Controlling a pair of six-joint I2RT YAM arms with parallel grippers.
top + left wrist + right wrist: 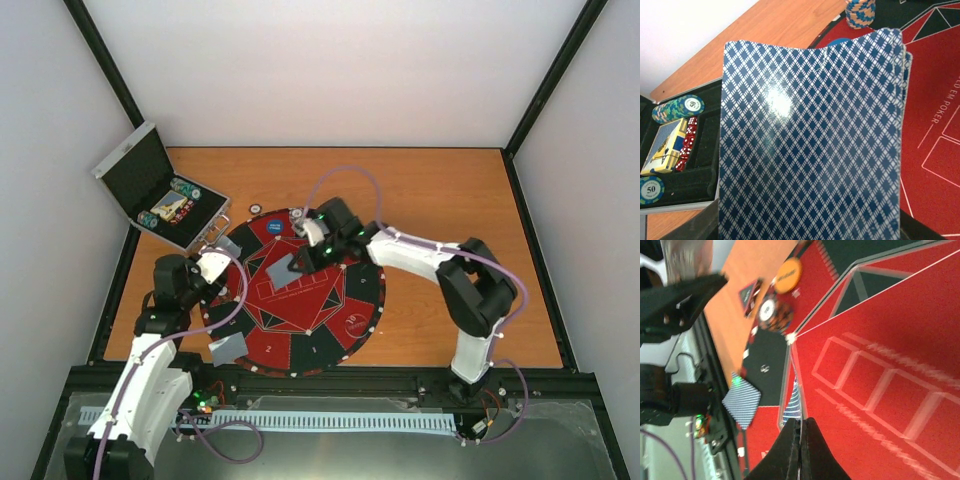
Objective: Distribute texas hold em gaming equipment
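My left gripper (217,263) is shut on a stack of blue-diamond-backed playing cards (810,140), which fills the left wrist view and hides its fingers. It hovers at the left rim of the round red-and-black mat (355,305). Over the mat's middle, my right gripper (801,421) is shut on a single card (796,402), seen edge-on in the right wrist view and as a grey card (283,272) from above. Another card (228,348) lies flat at the mat's near-left edge. A blue button (274,226) sits on the far part of the mat, and a white button (256,209) lies just beyond it.
The open silver case (128,160) stands at the back left, holding chips (679,108), red dice (687,142) and a card box (662,150). A chip stack (860,12) stands past the deck. An orange chip (788,269), a chip stack (774,314) and a dark marker (749,294) are near the mat's edge.
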